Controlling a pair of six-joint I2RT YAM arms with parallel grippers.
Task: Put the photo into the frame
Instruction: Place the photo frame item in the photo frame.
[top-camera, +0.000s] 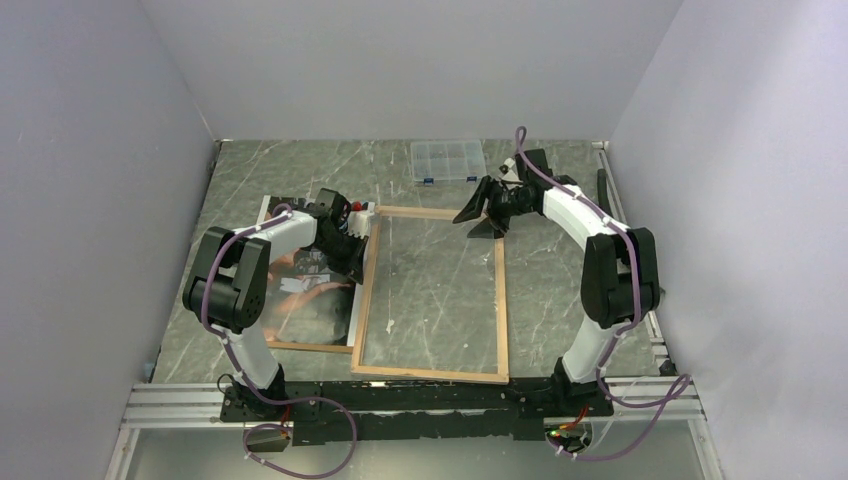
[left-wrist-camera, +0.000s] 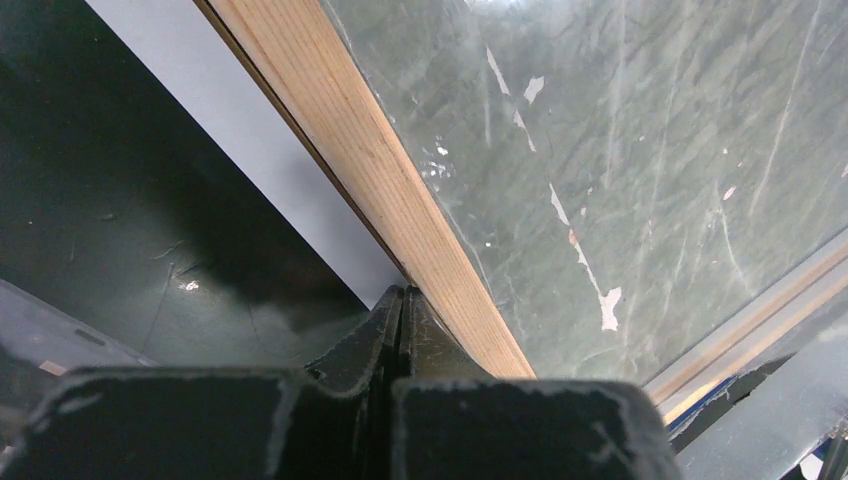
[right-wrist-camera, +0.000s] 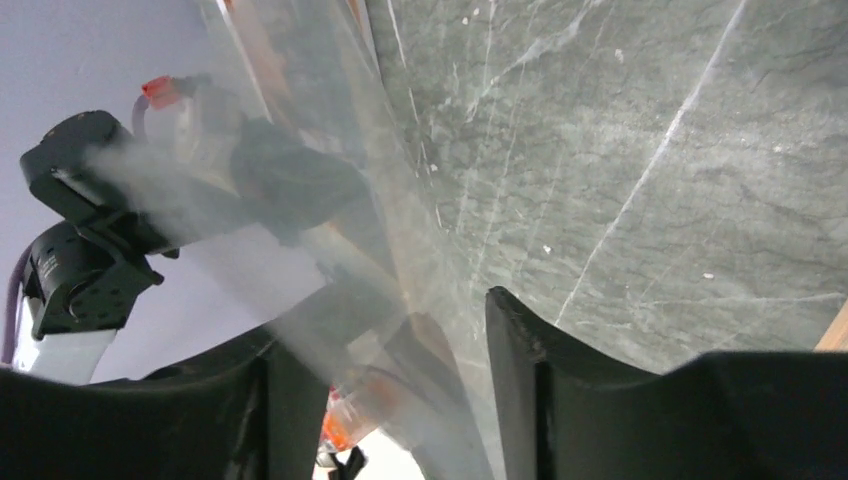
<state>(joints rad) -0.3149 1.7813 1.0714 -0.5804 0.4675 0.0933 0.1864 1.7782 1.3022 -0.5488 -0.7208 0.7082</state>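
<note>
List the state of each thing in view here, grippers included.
frame: lying flat with no wood back on, no photo inside.
photo: picture side up, outside the frame, to its left.
left gripper: shut, at the frame's left rail.
right gripper: open, at the frame's far right corner.
compartment box: far side, apart from the frame.

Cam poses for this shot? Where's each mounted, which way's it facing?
Top external: above and behind the bases, looking down on the table; left arm and right arm whole, frame between them, photo under the left arm.
Left wrist: on the left arm, looking down past the shut left gripper at the frame's rail and pane.
Right wrist: on the right arm, looking low across the table past the open right gripper; left arm shows blurred through the pane.
Shared: all see the frame and table.
</note>
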